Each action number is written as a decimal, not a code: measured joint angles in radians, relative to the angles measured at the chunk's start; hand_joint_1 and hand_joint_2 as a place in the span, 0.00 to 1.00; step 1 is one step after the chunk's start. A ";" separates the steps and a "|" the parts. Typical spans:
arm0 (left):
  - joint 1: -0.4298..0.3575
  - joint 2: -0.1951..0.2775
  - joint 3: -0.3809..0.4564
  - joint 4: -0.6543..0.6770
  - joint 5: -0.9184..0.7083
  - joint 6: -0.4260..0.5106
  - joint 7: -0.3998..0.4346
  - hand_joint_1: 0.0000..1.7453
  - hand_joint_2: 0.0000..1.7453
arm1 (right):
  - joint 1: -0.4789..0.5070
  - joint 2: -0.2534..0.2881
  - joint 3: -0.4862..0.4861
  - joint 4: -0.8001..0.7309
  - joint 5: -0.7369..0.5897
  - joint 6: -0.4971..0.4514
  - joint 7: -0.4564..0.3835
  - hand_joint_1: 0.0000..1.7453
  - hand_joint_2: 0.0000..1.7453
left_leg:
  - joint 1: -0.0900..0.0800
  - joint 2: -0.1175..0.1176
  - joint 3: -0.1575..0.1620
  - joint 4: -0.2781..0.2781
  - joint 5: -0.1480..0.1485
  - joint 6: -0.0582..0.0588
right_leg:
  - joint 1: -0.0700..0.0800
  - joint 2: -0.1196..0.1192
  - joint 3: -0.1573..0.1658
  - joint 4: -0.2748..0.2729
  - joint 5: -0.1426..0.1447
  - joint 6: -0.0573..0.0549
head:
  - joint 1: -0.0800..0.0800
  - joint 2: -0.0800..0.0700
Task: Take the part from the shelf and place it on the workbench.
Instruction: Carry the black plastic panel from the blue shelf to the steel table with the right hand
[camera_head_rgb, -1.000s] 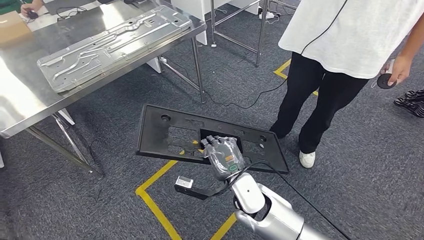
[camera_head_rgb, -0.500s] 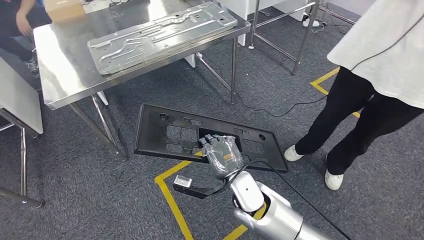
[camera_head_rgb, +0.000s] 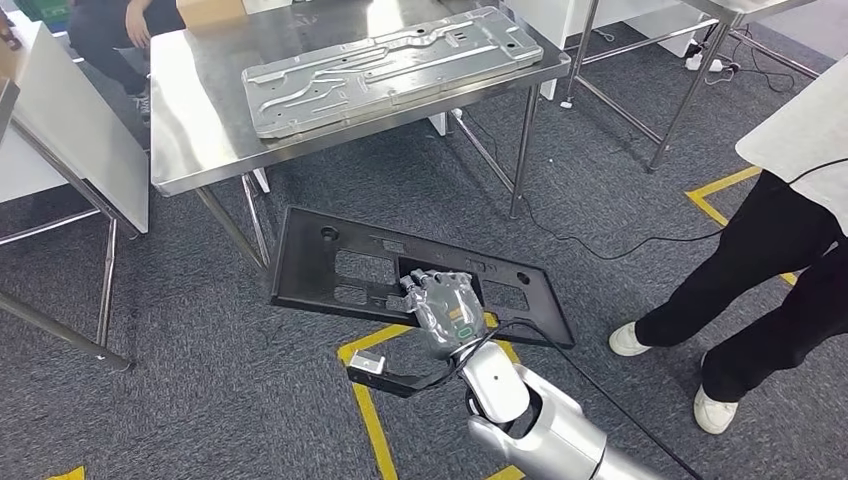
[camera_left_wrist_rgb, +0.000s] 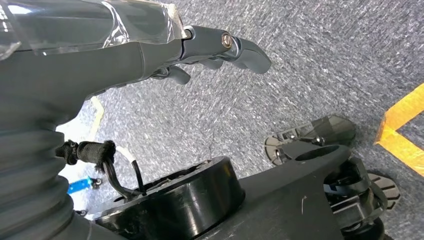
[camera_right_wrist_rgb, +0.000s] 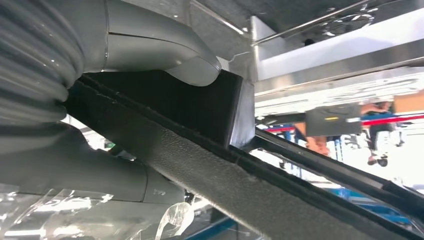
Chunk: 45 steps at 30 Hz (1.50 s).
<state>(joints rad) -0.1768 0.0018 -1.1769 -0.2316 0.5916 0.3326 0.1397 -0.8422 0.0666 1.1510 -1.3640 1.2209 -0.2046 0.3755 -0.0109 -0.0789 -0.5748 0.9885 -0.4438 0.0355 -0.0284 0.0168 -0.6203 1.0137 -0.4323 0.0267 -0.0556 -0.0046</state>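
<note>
Ahead of us stands the steel table (camera_head_rgb: 190, 110), carrying a pressed metal panel (camera_head_rgb: 390, 68) along its near edge. Nearer, held out over the grey carpet (camera_head_rgb: 180, 400) with its yellow floor tape (camera_head_rgb: 368, 410), is the task's part, a wide black plastic panel (camera_head_rgb: 330, 265) with cut-outs, roughly flat and well short of the table. A person in dark trousers (camera_head_rgb: 760, 290) stands to our right. The right robot hand (camera_head_rgb: 445, 310) grips the black plastic panel at one near-edge cut-out, fingers through the opening, thumb pressed on the rim in the right wrist view. The left robot hand (camera_left_wrist_rgb: 150, 50) hangs over the carpet, holding nothing, fingers loosely curled; we cannot tell more of its pose.

Risk, as we judge it: a single off-centre grip on so wide a panel could let it sag or twist, and its far corner might strike the table's edge or leg (camera_head_rgb: 522, 150).

Against the earlier frame, the whole scene has shifted rightward: the camera has turned, bringing the table more squarely ahead; the grip looks unchanged.
</note>
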 joint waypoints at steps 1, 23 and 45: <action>-0.001 0.000 0.000 0.000 0.001 0.001 0.002 0.00 1.00 | -0.002 0.000 0.000 0.000 0.001 0.000 0.000 1.00 1.00 | 0.002 0.016 -0.015 0.033 -0.018 -0.006 | -0.001 -0.003 0.002 -0.001 -0.001 -0.006 | 0.000 0.000; -0.008 -0.011 0.003 0.000 0.001 -0.019 0.003 0.00 1.00 | -0.022 -0.006 -0.003 0.003 0.020 0.006 0.026 1.00 1.00 | 0.001 0.069 0.021 -0.054 0.043 0.025 | 0.007 -0.024 -0.062 0.174 -0.090 0.024 | 0.001 0.000; -0.012 -0.011 0.004 0.000 -0.007 -0.017 -0.007 0.00 1.00 | -0.039 0.006 -0.001 0.009 0.003 0.013 0.021 1.00 1.00 | -0.007 0.076 -0.013 -0.028 0.035 0.007 | 0.000 -0.021 0.025 -0.019 -0.010 0.010 | 0.000 0.000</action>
<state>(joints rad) -0.1888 -0.0091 -1.1730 -0.2316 0.5848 0.3156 0.1330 -0.8817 0.0722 1.1498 -1.3550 1.2238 -0.1917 0.3963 -0.0181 -0.0033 -0.5878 0.9608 -0.4091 0.0427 -0.0288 -0.0041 -0.5953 0.9942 -0.4422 0.0363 -0.0558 -0.0046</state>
